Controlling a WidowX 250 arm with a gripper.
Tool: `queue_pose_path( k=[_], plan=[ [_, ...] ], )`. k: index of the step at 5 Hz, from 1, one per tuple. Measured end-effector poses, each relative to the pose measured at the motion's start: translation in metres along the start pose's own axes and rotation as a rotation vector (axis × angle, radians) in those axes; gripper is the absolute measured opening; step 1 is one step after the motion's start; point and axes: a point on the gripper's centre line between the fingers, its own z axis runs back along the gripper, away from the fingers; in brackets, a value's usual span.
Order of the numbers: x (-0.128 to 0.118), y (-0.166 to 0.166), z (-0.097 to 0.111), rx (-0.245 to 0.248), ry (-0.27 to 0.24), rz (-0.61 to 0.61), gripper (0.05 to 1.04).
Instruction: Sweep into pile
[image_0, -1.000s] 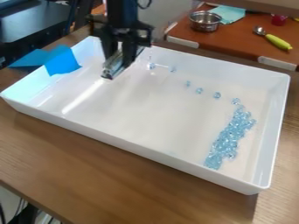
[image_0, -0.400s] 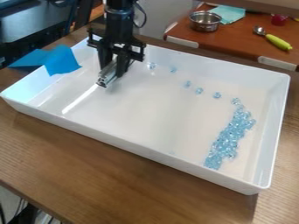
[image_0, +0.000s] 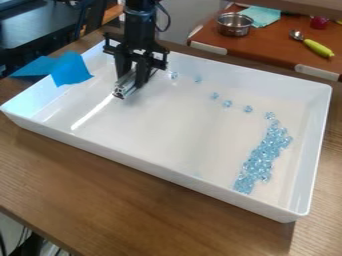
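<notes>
Hand (image_0: 132, 76) narrowed on a silvery slotted metal bar (image_0: 125, 88), prob. alu extrusion, pinched btwn its two fingers; bar's near end pokes out past the hand toward cam, far end goes out behind & to view R.

Bar looks stiff, fairly light for its size, smooth-faced, so it may twist in the grip if it snags. Best hold: mid-length, square across the flats, w/ long edge flat to the floor of the white plastic tray (image_0: 167, 173).

Clear blue beads: main heap (image_0: 262, 157) well off from hand, view R & nearer cam; loose beads (image_0: 228, 104) strung out from just R of hand toward it. Beads prob. hard, slick, light, apt to roll or skip, maybe chip if rammed. No need to pinch them; push low & slow w/ bar's edge. Too high = they slip under; too fast = scatter.

Pose: arm (image_0: 139, 22) near-vert. above hand, wrist up top, hand pointing down inside tray near its far side, bar angled across below. Wooden worktop (image_0: 120, 200) under tray, cam side of hand. Next: prob. bring bar behind the strays, sweep toward heap.
</notes>
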Motion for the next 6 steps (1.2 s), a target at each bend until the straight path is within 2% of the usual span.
queue_pose_path(
  k=[4,6],
  plan=[
    [0.001,-0.055,-0.004,0.010,0.013,-0.088,0.377],
    [0.000,-0.085,-0.002,-0.010,-0.001,-0.131,0.378]
  ],
)
